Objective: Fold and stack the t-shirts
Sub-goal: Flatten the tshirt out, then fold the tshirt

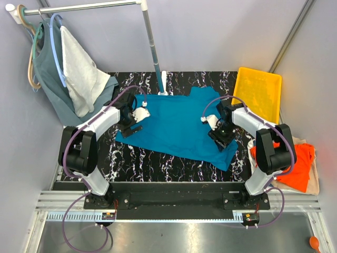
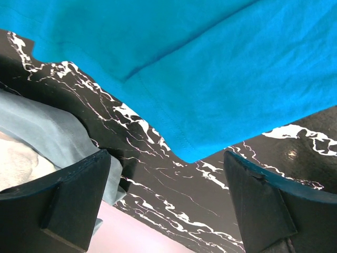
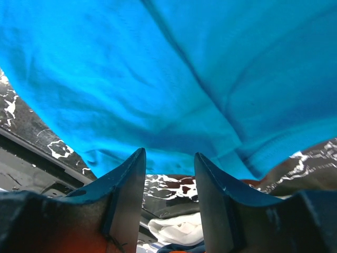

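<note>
While the left gripper (image 2: 164, 156) holds its jaws wide apart, we see a corner of the teal t-shirt (image 1: 176, 124), spread on the table (image 1: 142, 158), just ahead between them. The right gripper (image 3: 169, 154), jaws half apart and empty, hovers at the hem. We count one teal t-shirt, then one orange t-shirt (image 1: 297, 166) and one cream t-shirt (image 1: 315, 182) at the far right.

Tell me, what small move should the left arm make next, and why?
Probably lower the left gripper and close it on the corner of the shirt. Its jaws stand wide open and empty, and that corner lies flat on the table just ahead of the gap between them.
</note>
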Robot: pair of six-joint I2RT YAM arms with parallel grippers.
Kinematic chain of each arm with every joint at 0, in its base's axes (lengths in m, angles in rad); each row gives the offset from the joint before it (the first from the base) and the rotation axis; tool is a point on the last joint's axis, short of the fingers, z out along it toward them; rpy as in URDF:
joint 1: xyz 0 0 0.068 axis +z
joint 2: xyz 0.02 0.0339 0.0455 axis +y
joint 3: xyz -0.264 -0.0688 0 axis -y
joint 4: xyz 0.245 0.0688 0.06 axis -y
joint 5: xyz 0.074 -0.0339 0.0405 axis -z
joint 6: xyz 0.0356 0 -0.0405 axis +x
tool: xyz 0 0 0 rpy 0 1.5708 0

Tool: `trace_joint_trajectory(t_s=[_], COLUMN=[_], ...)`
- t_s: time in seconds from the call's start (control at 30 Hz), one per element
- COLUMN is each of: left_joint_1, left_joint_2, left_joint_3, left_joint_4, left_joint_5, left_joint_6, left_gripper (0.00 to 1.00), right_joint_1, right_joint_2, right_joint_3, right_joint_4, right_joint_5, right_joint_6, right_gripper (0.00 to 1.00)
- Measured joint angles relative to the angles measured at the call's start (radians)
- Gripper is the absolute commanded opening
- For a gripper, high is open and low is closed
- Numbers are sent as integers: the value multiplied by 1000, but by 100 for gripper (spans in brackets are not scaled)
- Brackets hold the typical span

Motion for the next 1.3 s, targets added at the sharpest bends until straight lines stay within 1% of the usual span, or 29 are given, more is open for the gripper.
trace_joint_trajectory(t_s=[0.23,0.7,1.17,1.3], left_joint_1=[0,0,0,0], left_joint_2=[0,0,0,0], left_joint_3=[-3,-19,-20,-20], left_joint_4=[-7,-13,-14,-14], left_joint_5=[0,0,-1,-1], left_joint_6=[0,0,3,4], left_gripper=[94,94,93,93], right_joint_1=[-34,-113,-126,-126], right_joint_2=[-10,-10,43,46], right_joint_3=[-6,-37,-40,-40], right_joint_4=[9,34,60,61], right_joint_5=[5,-8,-56,-56], right_joint_6=[21,45,53,55], right_gripper=[54,53,50,45])
